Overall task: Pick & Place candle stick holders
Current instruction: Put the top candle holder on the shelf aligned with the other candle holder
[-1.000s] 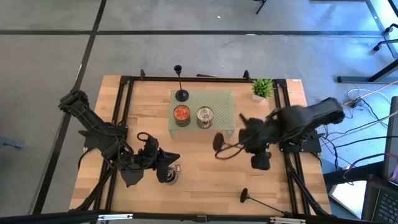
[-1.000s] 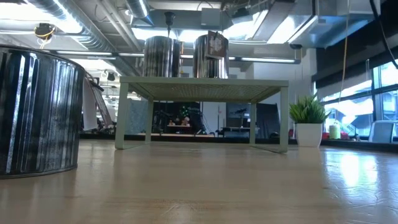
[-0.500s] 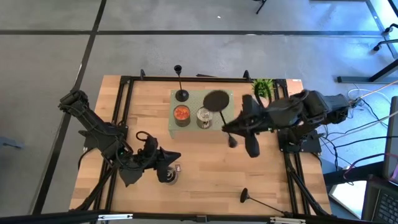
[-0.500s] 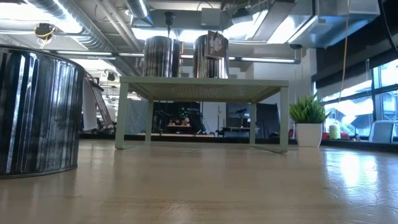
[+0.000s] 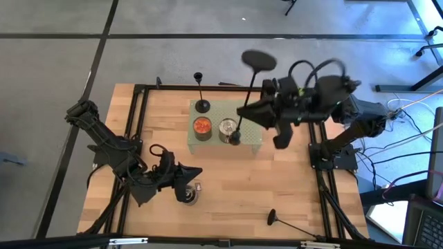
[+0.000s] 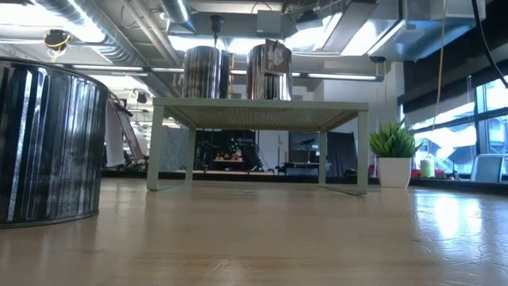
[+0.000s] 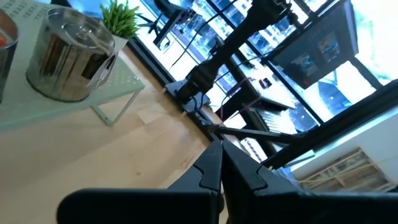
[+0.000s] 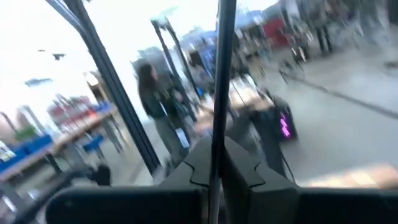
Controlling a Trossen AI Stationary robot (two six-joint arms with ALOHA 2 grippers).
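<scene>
— Right gripper (image 5: 250, 109) is clamped tight on a candle stick holder's (image 5: 248, 88) stem, base up, cup end down over the green rack, near the silver can. Why tilted?

— Probably mid-turn, to stand it there beside the holder (image 5: 200, 93) at the rack's far-left corner.

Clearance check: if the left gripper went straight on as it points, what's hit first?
Nothing near. The left gripper, shut, points over bare table toward the right arm's base at the far edge, probably the first thing in line. The silver can stands off to the side.
</scene>
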